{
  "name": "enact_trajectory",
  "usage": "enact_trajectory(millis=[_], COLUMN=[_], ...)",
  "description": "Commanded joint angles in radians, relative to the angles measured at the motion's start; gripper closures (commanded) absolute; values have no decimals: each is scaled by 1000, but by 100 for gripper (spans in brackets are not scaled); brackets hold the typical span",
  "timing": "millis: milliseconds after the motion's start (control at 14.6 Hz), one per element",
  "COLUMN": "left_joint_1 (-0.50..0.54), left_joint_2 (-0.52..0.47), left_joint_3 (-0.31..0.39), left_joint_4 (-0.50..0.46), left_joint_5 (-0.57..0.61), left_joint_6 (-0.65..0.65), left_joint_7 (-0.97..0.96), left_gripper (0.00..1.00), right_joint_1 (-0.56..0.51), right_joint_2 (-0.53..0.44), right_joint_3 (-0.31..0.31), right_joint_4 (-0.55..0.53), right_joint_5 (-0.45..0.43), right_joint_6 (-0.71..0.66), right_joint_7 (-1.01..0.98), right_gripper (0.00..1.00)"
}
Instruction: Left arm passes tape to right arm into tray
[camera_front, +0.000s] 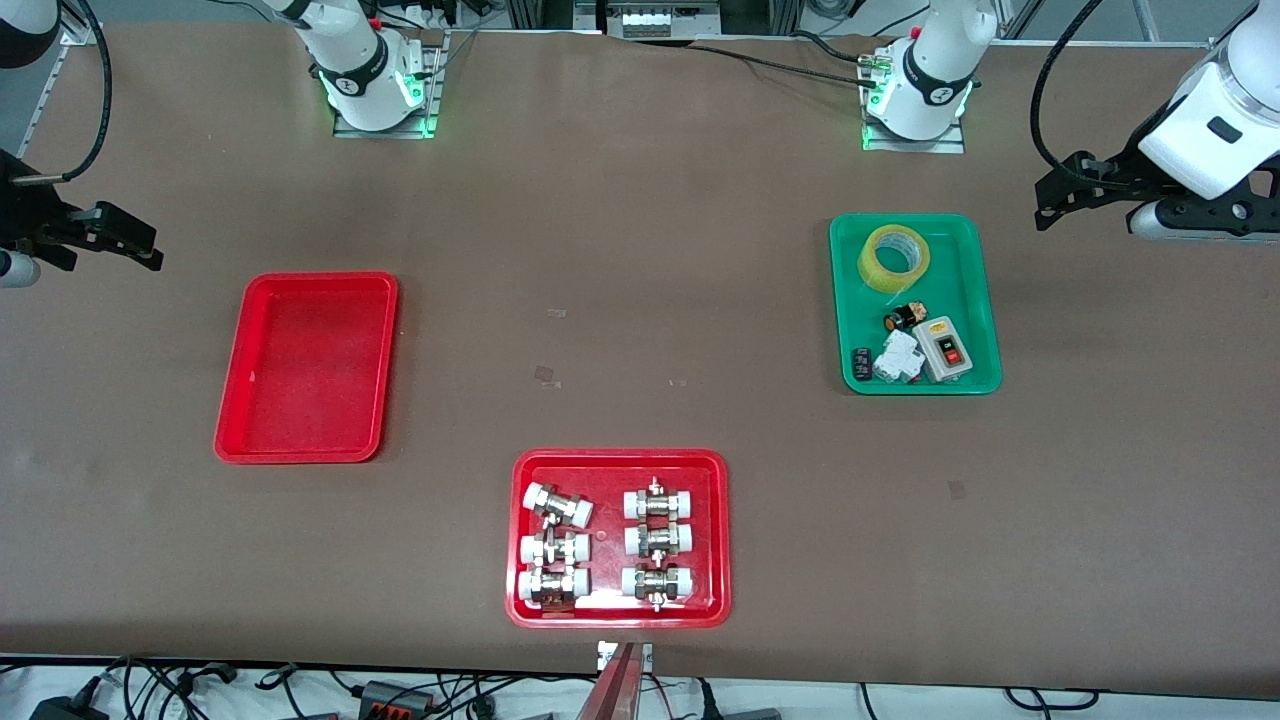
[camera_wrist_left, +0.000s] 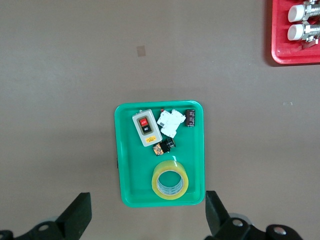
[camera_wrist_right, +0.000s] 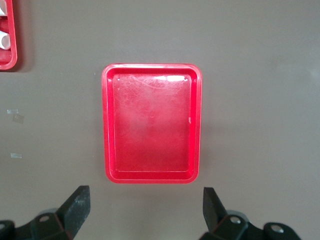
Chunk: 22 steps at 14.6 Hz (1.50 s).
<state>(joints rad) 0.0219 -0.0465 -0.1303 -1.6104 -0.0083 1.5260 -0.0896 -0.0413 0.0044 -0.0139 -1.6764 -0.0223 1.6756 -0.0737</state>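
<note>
My right gripper (camera_wrist_right: 142, 210) hangs over bare table at its end, fingers spread wide, nothing held. The plain red tray (camera_front: 306, 367) lies just beside it, nothing in it. Mid-table, nearest the front camera, a second red tray (camera_front: 620, 538) carries metal fittings (camera_front: 605, 540). The tape (camera_front: 894, 258) lies flat in the green tray (camera_front: 915, 305) (switch box (camera_front: 946, 348) and small parts share it). My left gripper (camera_wrist_left: 146, 216) hangs above that tray's edge, wide apart, holding nothing.
</note>
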Motion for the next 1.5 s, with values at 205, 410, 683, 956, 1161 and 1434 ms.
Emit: enact_trajectory(millis=[205,410,683,956,1161,1434], left_joint_1=[4,0,-8,4,6,52], left_joint_2=[11,14,56,65,65,138], left_joint_3=[0,-11,-14,-12,-14,-12], left_joint_4=[27,21,-116,-407,-645,-798], left_joint_5=[-15,-13,-25,-42,-44,-45], left_joint_6=[-21,-88,-167,38,250,465], left_joint_7=[4,20,22,21,21,42], left_gripper=[0,0,0,0,0,0], right_joint_1=[6,6,6,6,6,6], right_joint_2=[-27,-26,-26,-18,-17,-17], right_joint_3=[-8,-6,-3,-1,-1,-1], right_joint_4=[-13,-13,-13,4,4,4], right_joint_5=[4,4,4,1,2,2], right_joint_6=[-10,-7,-4,-11,-11,-11], right_joint_7=[14,14,14,12,12,12], right_gripper=[0,0,0,0,0,0])
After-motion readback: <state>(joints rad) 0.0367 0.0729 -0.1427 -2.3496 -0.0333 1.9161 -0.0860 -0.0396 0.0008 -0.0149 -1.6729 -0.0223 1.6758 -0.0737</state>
